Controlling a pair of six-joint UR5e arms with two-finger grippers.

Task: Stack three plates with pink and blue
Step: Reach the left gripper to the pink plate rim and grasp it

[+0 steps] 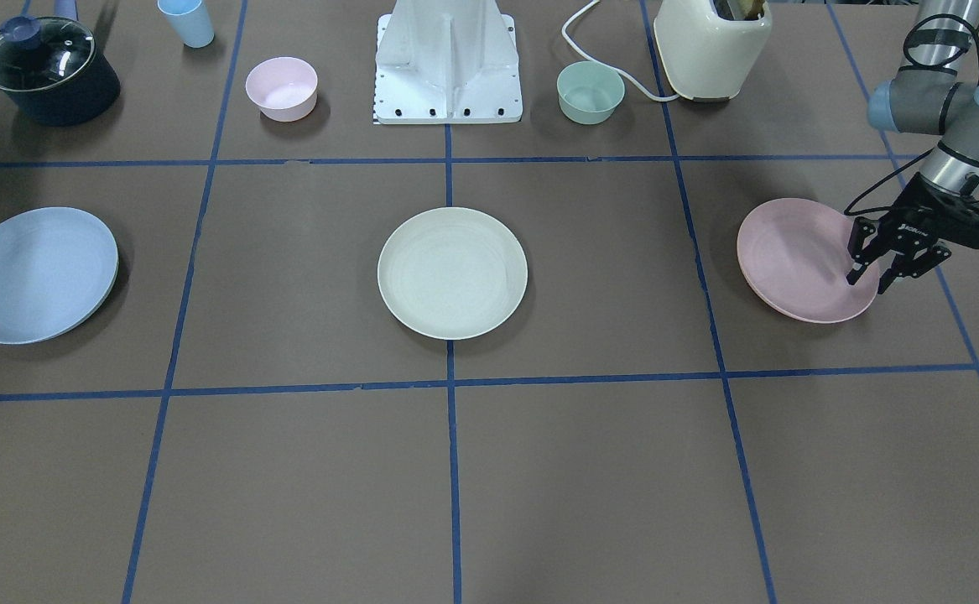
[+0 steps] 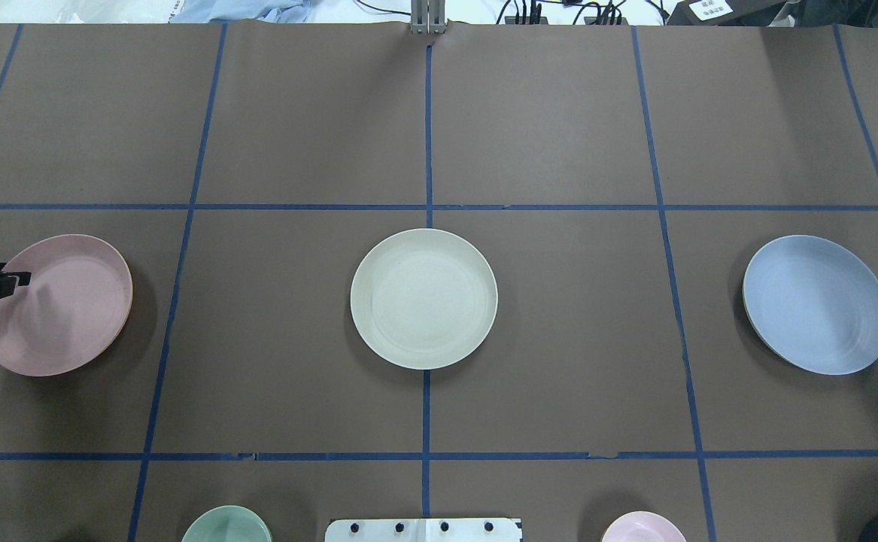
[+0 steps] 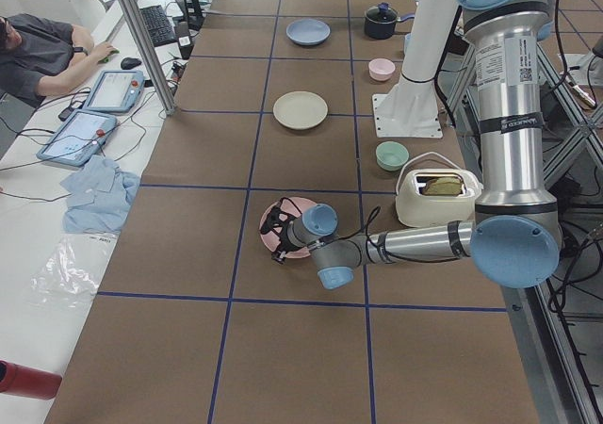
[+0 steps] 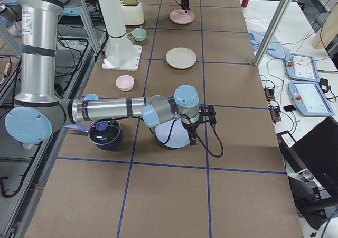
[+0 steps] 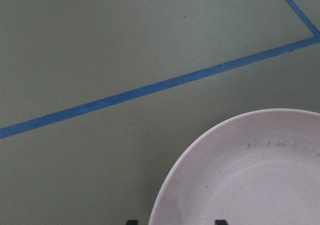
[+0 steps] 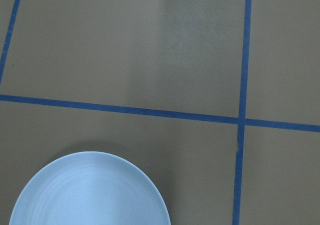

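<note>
Exterior front-facing, right of frame: left gripper (image 1: pixel 867 283) hangs open astride the rim of the pink plate (image 1: pixel 791 256). Seat one finger inside, one outside, pinch firmly, lift level to avoid slipping.

Silver arms (image 3: pixel 507 94), blue joints (image 3: pixel 513 252), black claw (image 1: pixel 867 282)

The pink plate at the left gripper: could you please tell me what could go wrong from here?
The left gripper is open astride only the rim of the pink plate; held so, the plate may tilt or slip when lifted. The right gripper is high up, off to the side of the blue plate, so both arms might meet over the cream plate.
</note>
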